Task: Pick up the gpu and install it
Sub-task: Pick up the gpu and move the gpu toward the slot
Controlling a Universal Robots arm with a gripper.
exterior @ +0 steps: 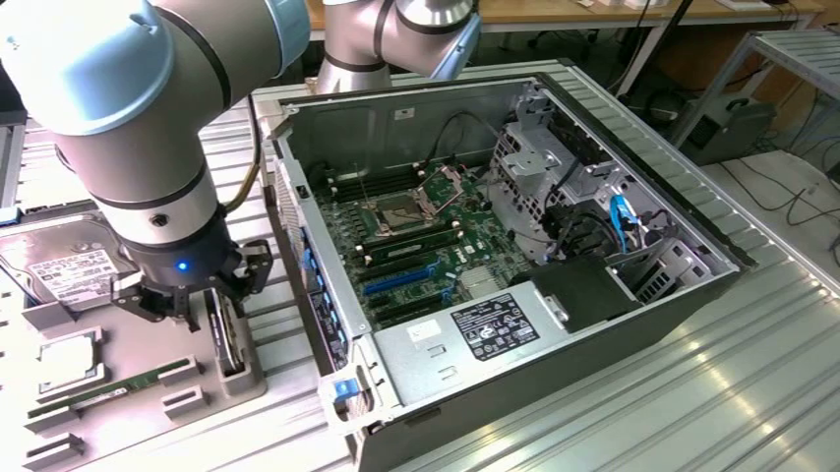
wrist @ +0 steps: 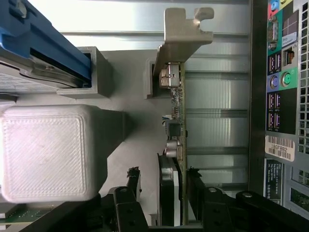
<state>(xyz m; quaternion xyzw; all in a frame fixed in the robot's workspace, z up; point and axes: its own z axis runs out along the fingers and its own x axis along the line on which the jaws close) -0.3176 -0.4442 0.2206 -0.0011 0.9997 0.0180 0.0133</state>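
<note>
The gpu [wrist: 175,108] stands on its edge in a slot of the grey holder [wrist: 116,125], its silver end bracket [wrist: 182,36] at the far end and the black cooler block [wrist: 167,193] near the fingers. My gripper [wrist: 163,176] straddles the card. One black finger [wrist: 134,178] stands a small gap away from the cooler side, and the other finger [wrist: 193,178] is close to the board side. The jaws are open around the card. In the exterior view the gripper [exterior: 216,317] is low over the gpu [exterior: 231,344], at the exterior view's left of the open computer case [exterior: 329,324].
The motherboard [exterior: 420,236] lies exposed inside the case, with blue slots [exterior: 393,282] near the power supply [exterior: 486,329]. On the holder tray sit a hard drive [exterior: 59,264], a processor [exterior: 66,361] and a memory stick [exterior: 118,386]. The case's rear ports [wrist: 280,72] are close beside the card.
</note>
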